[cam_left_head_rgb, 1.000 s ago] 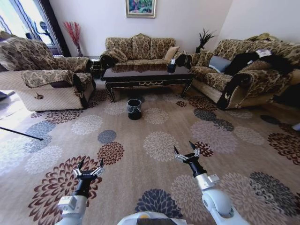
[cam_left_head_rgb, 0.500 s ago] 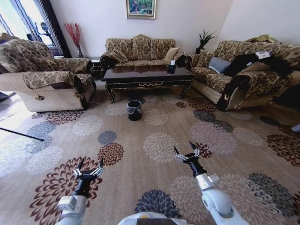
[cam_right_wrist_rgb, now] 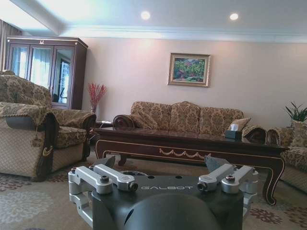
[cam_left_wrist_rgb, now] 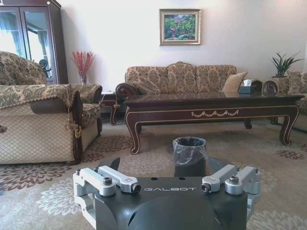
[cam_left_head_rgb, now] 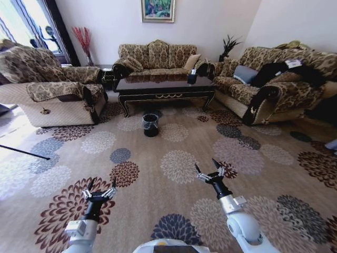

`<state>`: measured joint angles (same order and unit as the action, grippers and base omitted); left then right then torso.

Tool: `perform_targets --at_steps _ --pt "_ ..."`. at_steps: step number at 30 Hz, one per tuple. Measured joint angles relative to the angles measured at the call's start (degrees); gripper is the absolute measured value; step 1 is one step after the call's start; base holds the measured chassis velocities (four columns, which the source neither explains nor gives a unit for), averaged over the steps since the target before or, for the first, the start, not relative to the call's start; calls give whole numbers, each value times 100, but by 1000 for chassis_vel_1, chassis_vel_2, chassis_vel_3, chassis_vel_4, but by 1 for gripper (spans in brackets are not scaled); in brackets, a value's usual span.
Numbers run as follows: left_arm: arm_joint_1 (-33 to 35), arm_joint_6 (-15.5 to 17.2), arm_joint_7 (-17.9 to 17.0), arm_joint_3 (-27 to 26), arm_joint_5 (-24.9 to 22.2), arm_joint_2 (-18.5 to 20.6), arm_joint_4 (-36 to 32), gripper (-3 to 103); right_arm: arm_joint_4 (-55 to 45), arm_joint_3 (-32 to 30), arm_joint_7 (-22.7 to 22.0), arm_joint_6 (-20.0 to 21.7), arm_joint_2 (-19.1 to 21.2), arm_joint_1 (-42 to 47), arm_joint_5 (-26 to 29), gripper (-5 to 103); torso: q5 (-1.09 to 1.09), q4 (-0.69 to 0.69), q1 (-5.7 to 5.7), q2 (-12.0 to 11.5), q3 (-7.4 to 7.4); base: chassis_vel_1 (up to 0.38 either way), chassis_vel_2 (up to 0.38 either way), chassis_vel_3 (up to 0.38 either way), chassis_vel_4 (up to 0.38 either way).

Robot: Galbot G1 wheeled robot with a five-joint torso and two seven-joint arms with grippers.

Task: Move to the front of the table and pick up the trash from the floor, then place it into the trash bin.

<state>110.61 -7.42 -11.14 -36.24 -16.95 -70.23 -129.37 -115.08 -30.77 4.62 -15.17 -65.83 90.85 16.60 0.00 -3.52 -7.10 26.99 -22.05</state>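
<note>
The trash bin [cam_left_head_rgb: 150, 124] stood on the flowered floor [cam_left_head_rgb: 179, 163], just in front of the table [cam_left_head_rgb: 166, 87]. A crinkly liner was folded over its rim. A small dark tissue box [cam_left_head_rgb: 192, 75] sat on the table top. Well apart from the bin, nearer the robot, the left gripper [cam_left_head_rgb: 99, 186] and the right gripper [cam_left_head_rgb: 209, 168] hung above the floor. Both had their fingers spread wide and held nothing.

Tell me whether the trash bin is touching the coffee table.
Apart. In the head view, the trash bin stands on the carpet in front of the coffee table, with a strip of carpet showing between them.
</note>
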Motion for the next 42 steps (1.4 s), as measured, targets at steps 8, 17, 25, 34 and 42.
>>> perform_targets --at_steps 8,17,25,34,42 --pt "0 0 0 0 0 0 0 100 0 0 0 0 0 0 0 100 0 0 -66 163 -98 0 0 0 0" --pt "0 0 0 0 0 0 0 100 0 0 0 0 0 0 0 100 0 0 -157 397 -238 0 0 0 0" --pt "0 0 0 0 0 0 0 100 0 0 0 0 0 0 0 100 0 0 -234 584 -348 0 0 0 0" --pt "0 0 0 0 0 0 0 100 0 0 0 0 0 0 0 100 0 0 -312 793 -480 0 0 0 0" --pt "0 0 0 0 0 0 0 100 0 0 0 0 0 0 0 100 0 0 -404 1010 -604 0 0 0 0"
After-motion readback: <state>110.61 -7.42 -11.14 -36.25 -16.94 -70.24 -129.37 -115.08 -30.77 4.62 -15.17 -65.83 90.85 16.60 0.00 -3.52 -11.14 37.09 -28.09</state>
